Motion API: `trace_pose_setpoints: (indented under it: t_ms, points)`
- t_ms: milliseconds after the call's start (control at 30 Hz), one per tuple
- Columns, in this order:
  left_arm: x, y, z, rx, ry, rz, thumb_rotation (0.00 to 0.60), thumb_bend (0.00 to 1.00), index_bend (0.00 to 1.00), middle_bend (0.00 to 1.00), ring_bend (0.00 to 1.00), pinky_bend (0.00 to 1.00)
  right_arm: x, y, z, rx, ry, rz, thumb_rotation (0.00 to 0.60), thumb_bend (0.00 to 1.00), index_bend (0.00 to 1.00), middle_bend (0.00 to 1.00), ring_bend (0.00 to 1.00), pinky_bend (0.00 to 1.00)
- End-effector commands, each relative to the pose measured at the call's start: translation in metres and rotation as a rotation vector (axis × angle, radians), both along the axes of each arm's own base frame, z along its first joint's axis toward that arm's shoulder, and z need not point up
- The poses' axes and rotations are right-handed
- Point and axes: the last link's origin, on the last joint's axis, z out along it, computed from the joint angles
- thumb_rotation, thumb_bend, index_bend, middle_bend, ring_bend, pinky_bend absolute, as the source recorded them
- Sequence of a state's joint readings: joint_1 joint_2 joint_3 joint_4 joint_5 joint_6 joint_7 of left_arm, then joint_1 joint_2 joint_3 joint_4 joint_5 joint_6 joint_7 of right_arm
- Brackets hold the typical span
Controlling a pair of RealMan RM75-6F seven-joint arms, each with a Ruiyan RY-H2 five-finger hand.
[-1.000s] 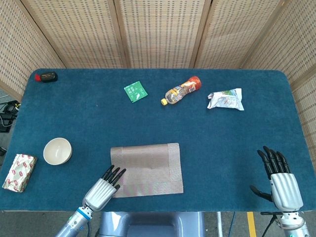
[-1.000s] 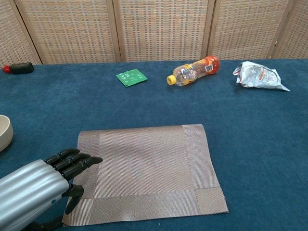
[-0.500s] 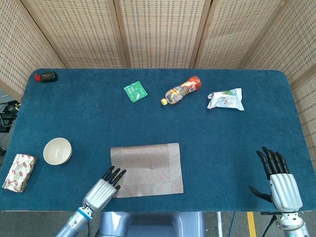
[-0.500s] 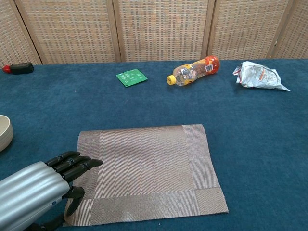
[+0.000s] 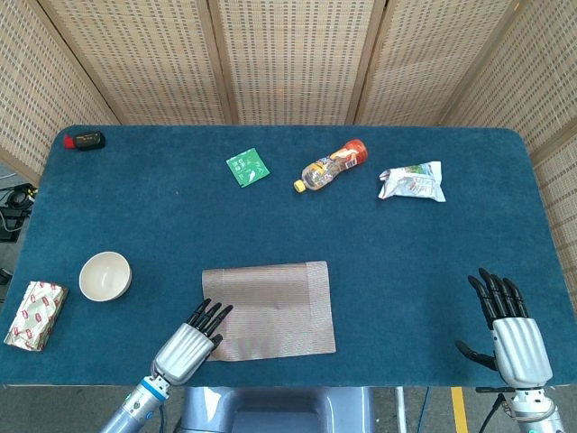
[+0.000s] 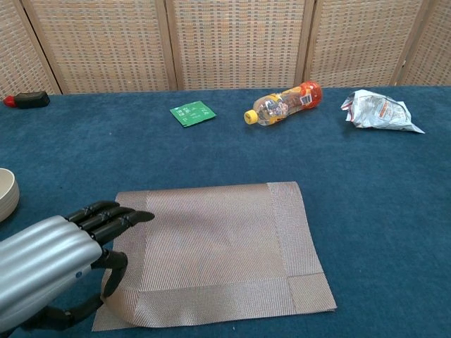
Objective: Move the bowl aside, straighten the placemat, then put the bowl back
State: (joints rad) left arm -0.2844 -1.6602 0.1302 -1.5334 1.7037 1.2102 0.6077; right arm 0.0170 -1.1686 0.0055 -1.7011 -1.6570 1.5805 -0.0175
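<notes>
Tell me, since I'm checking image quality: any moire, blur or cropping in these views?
Head view: placemat weave shows faint rainbow moire; lighting even, shadows soft. Chest view: sharp, but bowl is cropped at the edge and the left hand looms large.

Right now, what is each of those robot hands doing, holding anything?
Left hand: pinching the near left edge of the placemat between thumb and fingers.
Right hand: open, holding nothing, fingers apart over the table.
</notes>
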Motion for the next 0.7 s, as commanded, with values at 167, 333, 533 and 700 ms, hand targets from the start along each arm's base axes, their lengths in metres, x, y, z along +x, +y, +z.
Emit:
trace_pose_setpoints:
  t_ms: [167,333,533,700]
  points:
    - [0.025,0.037,0.028,0.092,-0.047,-0.024,0.600,0.58,0.56,0.00,0.00,0.00,-0.002,-0.003,0.002,-0.009,0.000,-0.010,0.600,0.15,0.00,0.00,0.00,0.00]
    - [0.039,0.073,0.047,0.137,-0.047,-0.020,0.600,0.58,0.57,0.00,0.00,0.00,-0.006,-0.008,0.005,-0.024,-0.003,-0.034,0.600,0.15,0.00,0.00,0.00,0.00]
    - [0.049,0.122,0.063,0.183,-0.026,0.007,0.600,0.58,0.57,0.00,0.00,0.00,-0.012,-0.014,0.006,-0.034,0.005,-0.067,0.600,0.15,0.00,0.00,0.00,0.00]
    - [0.050,0.163,0.070,0.223,-0.012,0.059,0.600,0.58,0.57,0.00,0.00,0.00,-0.016,-0.019,0.003,-0.037,0.018,-0.087,0.600,0.15,0.00,0.00,0.00,0.00]
